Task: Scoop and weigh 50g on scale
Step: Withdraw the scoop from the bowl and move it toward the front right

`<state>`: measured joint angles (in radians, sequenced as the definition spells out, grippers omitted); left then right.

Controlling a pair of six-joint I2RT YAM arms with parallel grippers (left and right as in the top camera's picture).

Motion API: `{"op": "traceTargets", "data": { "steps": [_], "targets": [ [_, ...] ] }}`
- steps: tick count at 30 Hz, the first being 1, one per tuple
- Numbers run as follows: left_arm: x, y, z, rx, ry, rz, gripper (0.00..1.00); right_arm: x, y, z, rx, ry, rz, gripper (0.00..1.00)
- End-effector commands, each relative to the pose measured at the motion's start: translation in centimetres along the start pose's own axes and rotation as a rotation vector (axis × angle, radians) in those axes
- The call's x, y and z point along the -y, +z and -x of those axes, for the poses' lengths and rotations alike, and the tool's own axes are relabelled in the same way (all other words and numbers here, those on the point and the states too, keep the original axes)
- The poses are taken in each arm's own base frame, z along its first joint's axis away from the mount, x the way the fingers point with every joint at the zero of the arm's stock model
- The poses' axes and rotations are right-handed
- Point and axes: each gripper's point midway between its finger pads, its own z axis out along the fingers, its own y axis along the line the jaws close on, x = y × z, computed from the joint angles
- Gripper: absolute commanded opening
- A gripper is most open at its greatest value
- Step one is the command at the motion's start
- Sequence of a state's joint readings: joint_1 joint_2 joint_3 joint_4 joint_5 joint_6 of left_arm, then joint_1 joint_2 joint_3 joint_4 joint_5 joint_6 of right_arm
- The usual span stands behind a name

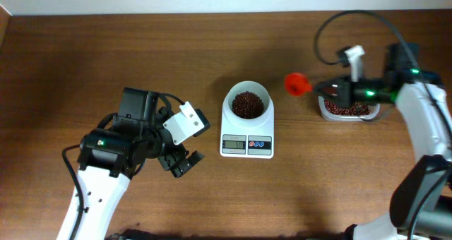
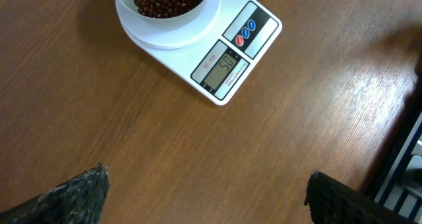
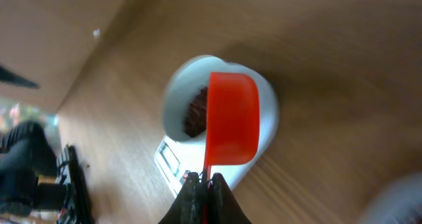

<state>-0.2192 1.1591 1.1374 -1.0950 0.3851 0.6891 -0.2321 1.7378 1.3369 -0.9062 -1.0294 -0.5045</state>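
My right gripper (image 3: 206, 184) is clamped on the handle of the red scoop (image 1: 296, 83), which hangs between the scale (image 1: 234, 130) and the bean tub (image 1: 374, 114) (towards the table's (image 1: 106, 56) right edge). The scale sits mid-table, beans in its bowl (image 1: 248, 85). My left gripper (image 1: 181, 161) is spread wide, nearer the front edge.

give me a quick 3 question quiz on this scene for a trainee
1. True or false: the left fingers hold the scoop.
2. What lies in the bowl? A beans; B rice; C nothing.
3. Fill in: seen from overhead, the scoop hangs between the scale and the ___.
Key: 1 false; 2 A; 3 tub.
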Motion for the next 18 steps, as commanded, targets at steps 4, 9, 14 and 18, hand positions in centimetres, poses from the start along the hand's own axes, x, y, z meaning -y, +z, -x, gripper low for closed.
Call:
{"op": "traceTargets", "data": {
  "steps": [4, 9, 14, 18],
  "targets": [
    [-0.1, -0.5, 0.3, 0.017, 0.018, 0.016, 0.99, 4.6, -5.9, -2.2, -0.140, -0.019, -0.460, 0.04],
    [-0.1, -0.5, 0.3, 0.016, 0.017, 0.016, 0.99, 5.1, -10.3, -2.3, -0.200, -0.038, -0.770, 0.04],
    [-0.1, -0.5, 0.3, 0.016, 0.017, 0.016, 0.99, 6.6, -11.4, -1.9, -0.263, -0.060, -0.987, 0.04],
    [-0.1, -0.5, 0.3, 0.016, 0.017, 0.016, 0.99, 6.1, -11.1, -0.4, -0.337, -0.172, -1.184, 0.04]
  ]
}}
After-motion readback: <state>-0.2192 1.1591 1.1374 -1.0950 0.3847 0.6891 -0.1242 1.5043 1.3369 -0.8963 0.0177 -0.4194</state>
